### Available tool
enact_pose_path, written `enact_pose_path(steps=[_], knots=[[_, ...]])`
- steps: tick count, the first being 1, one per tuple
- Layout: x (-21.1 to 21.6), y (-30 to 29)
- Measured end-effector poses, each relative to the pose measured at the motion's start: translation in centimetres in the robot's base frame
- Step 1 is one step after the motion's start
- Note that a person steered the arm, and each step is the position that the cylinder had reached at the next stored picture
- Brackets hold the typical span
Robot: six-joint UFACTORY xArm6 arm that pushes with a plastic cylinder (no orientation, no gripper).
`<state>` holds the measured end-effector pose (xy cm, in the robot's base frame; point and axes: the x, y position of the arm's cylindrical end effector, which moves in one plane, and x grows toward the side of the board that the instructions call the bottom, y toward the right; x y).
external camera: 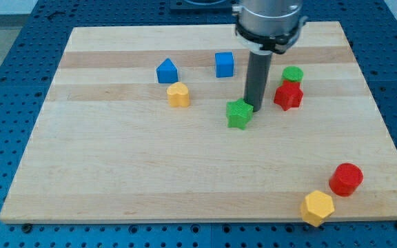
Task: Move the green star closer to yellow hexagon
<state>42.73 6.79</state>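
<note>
Touching my tip (256,107), green star (239,114) lies lower-left.

Silver-grey wrist housing, straight dark rod (256,86) below.

Green star (239,114) mid-board, yellow hexagon (317,207) at bottom-right edge, well apart

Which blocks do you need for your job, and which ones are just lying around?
Needed:
- green star
- yellow hexagon, at the view's bottom right
- my tip, at the green star's upper right edge

Just lying around:
- yellow block
- blue house-shaped block
- blue cube
- green round block
- red star
- red cylinder
</note>
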Motion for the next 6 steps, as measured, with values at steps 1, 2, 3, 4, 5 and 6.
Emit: enact_pose_path(steps=[1,2,3,4,5,6], knots=[[-0.6,-1.1],[-2.7,-1.2],[-3.1,-2.5],[-0.5,-3.1],[1.7,-1.9],[4.0,0.7]])
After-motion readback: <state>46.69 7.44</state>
